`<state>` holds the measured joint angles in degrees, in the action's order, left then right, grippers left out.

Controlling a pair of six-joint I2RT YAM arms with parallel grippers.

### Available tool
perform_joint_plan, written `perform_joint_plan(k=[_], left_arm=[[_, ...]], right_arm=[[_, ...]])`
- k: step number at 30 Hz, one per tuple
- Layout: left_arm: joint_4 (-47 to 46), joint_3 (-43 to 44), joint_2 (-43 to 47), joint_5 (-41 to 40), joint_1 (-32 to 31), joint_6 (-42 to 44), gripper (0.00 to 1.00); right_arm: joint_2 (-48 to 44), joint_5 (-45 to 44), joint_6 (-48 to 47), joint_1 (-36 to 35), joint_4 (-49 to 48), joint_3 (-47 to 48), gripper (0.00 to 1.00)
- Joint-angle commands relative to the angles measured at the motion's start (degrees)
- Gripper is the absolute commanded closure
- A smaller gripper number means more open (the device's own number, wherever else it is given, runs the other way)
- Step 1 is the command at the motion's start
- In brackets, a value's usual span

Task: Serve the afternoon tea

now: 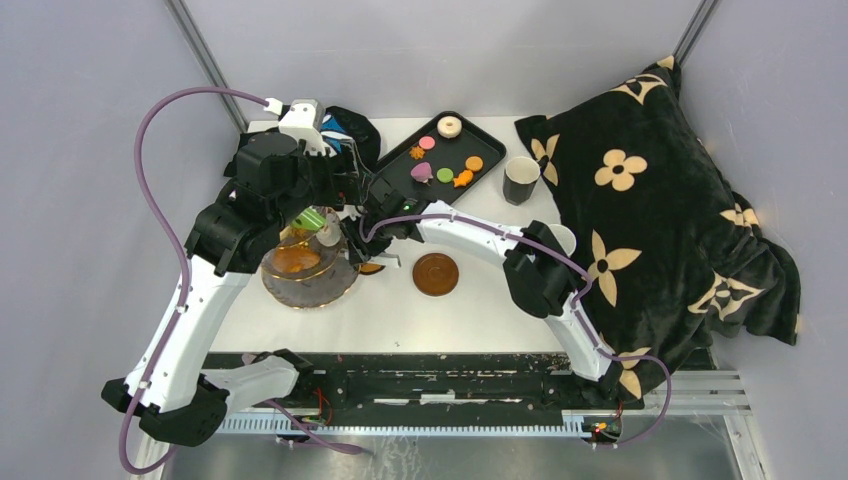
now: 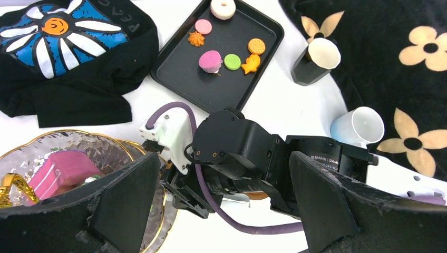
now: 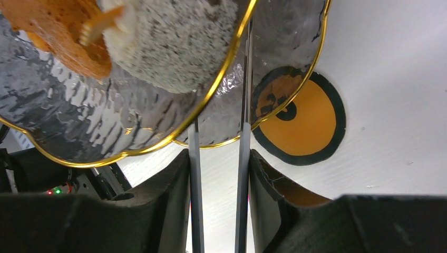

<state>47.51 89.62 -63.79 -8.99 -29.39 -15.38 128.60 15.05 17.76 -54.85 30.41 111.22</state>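
Observation:
The three-tier glass stand (image 1: 305, 270) with gold rims stands at the left of the table and holds pastries: a pink one (image 2: 60, 169), an orange one (image 3: 58, 37) and a pale speckled one (image 3: 174, 42). My right gripper (image 1: 352, 250) is at the stand's right edge, shut (image 3: 219, 158) on thin grey tongs (image 3: 243, 158) whose two arms reach up to the glass rim. My left gripper (image 2: 224, 211) hangs wide open and empty above the stand and the right wrist. A black tray (image 1: 400, 175) at the back holds several pastries (image 1: 445, 175). A brown saucer (image 1: 436, 273) lies mid-table.
A second saucer (image 3: 300, 118) lies beside the stand under my right gripper. The dark cup (image 1: 520, 180) and the white mug (image 2: 359, 125) stand right of the tray. The black blanket with tan flowers (image 1: 650, 210) fills the right side. The black flower cloth (image 2: 68, 47) lies at the back left.

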Motion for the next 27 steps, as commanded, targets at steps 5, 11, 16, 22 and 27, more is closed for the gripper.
perform_joint_plan(k=[5, 11, 16, 22, 27], left_arm=[[-1.71, 0.7, 0.77, -1.14, -0.08, 1.8, 0.01], [-1.89, 0.37, 0.94, -0.96, -0.05, 1.75, 0.01], [-1.89, 0.43, 1.12, -0.94, -0.11, 1.75, 0.01], [-1.98, 0.17, 1.12, -0.95, -0.1, 1.6, 0.01], [-2.33, -0.02, 1.23, -0.72, -0.08, 1.58, 0.01]], right_arm=[[-1.25, 1.75, 1.49, -0.52, -3.04, 2.82, 0.56], [-1.66, 1.39, 1.42, -0.58, -2.82, 2.35, 0.54], [-1.7, 1.28, 1.36, -0.54, -2.34, 2.47, 0.52], [-2.11, 1.21, 1.07, -0.62, -1.91, 2.24, 0.51], [-2.46, 0.79, 0.55, -0.68, -1.5, 1.88, 0.5]])
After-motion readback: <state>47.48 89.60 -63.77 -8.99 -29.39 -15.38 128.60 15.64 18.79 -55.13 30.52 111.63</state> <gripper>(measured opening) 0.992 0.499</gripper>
